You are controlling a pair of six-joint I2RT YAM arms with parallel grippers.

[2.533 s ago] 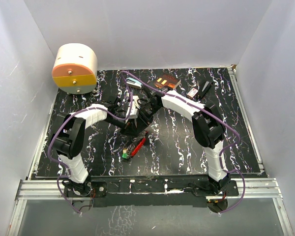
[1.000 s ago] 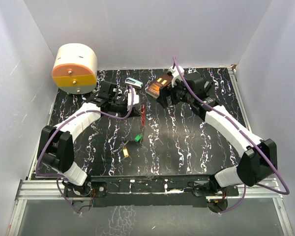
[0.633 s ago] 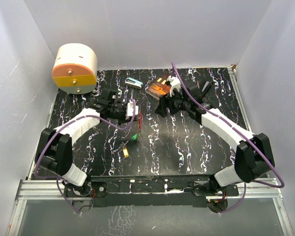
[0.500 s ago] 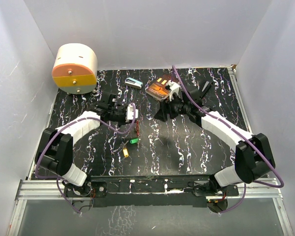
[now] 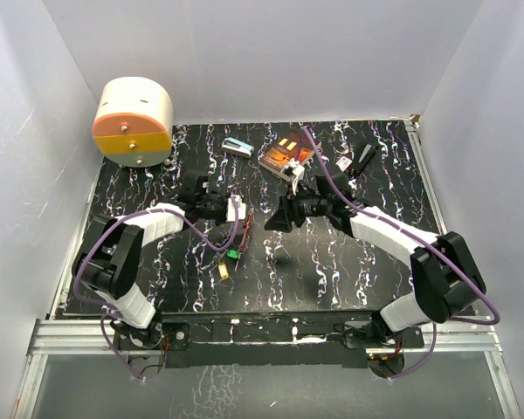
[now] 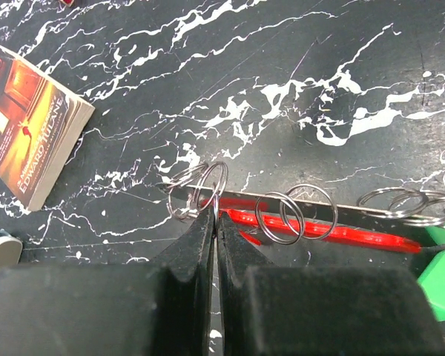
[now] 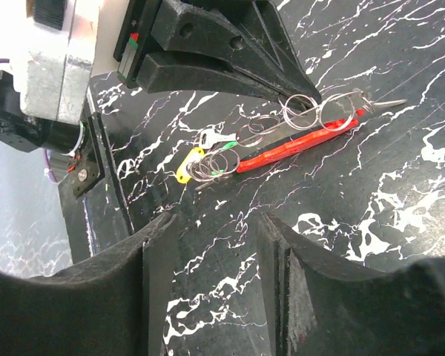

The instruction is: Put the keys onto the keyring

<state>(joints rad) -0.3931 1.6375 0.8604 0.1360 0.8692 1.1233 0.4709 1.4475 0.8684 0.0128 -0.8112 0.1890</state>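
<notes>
One keyring loop (image 6: 208, 182) pinched in left claw (image 6: 216, 219), keys (image 6: 441, 274) trailing beyond; right claw (image 7: 215, 219) spread.

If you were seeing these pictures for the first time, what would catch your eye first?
The left gripper, mid-table, pinches the end ring of a chain of split rings with a red strip. The right gripper hovers open opposite. A cream-and-orange drum sits at the far-left corner.
</notes>
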